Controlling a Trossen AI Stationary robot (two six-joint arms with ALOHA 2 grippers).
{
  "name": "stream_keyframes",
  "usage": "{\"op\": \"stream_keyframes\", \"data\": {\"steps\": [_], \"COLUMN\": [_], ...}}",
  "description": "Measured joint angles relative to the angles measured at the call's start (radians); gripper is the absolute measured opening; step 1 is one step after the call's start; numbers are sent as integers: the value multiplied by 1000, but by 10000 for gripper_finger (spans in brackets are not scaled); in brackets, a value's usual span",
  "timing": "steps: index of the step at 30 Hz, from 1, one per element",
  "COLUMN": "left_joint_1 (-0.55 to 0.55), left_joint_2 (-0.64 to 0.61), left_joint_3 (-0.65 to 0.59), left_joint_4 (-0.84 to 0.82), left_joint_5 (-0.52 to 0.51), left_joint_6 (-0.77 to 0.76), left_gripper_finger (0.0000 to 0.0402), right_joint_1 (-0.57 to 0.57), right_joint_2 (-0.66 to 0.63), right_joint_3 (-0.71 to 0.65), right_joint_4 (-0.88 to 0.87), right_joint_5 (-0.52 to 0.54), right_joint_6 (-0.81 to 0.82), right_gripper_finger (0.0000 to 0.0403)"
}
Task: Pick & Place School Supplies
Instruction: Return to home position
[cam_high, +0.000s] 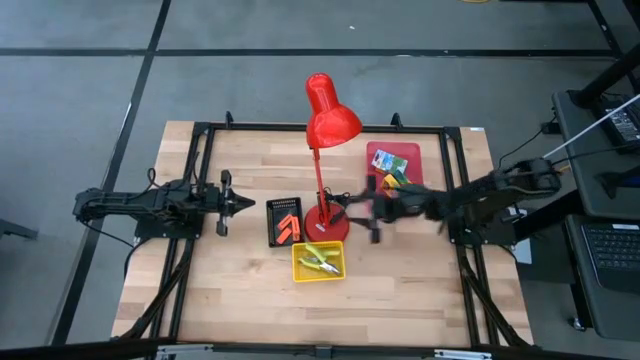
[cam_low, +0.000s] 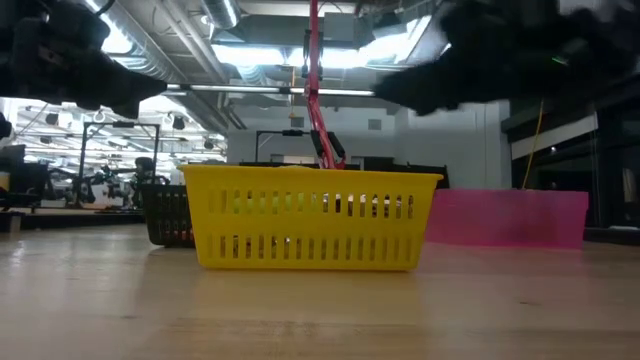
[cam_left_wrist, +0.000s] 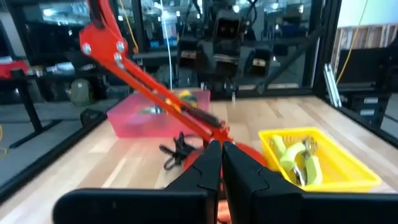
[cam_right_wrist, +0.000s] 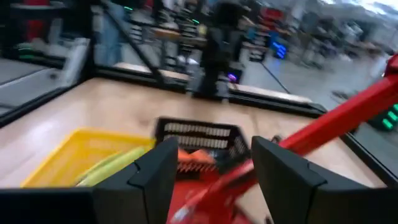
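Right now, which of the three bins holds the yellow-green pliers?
The yellow bin holds the pliers. The black bin beside it holds orange pieces, and the pink bin holds crayon boxes.

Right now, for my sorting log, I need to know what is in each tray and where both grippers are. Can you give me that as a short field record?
yellow tray: pliers inside
black tray: orange pieces inside
pink tray: crayon boxes inside
red lamp: base between black tray and right arm
left gripper: shut, empty, left of black tray
right gripper: open, empty, beside lamp base
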Motion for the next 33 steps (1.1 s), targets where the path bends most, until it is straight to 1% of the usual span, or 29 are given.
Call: {"op": "stream_keyframes", "data": {"steps": [3,6,8,10,11,13,17,21,23,28,31,33], "left_joint_1": [0,0,0,0,0,0,0,0,0,0,0,0], "left_joint_2": [4,7,6,6,6,6,7,7,7,7,7,7], "left_joint_3": [0,0,0,0,0,0,0,0,0,0,0,0], "left_joint_4": [0,-9,-7,-6,-6,-7,-6,-7,-7,-7,-7,-7], "left_joint_5": [1,1,0,0,0,0,0,0,0,0,0,0], "left_joint_6": [0,0,0,0,0,0,0,0,0,0,0,0], "left_gripper_finger": [9,7,6,7,8,9,11,8,7,6,6,8], "right_joint_1": [-86,-160,-188,-201,-201,-192,-173,-156,-142,-113,-99,-86], "right_joint_2": [-116,-251,-350,-433,-469,-548,-709,-882,-936,-1045,-1148,-1218], "right_joint_3": [-171,-316,-389,-426,-427,-428,-427,-427,-427,-427,-427,-426], "right_joint_4": [102,196,202,174,121,25,-134,-286,-352,-485,-544,-600], "right_joint_5": [-74,-96,-150,-171,-176,-228,-280,-338,-364,-379,-418,-414], "right_joint_6": [-43,-63,-63,-54,-48,-50,-75,-66,-48,-14,30,33], "right_gripper_finger": [208,208,208,208,208,208,208,208,208,208,208,208]}}
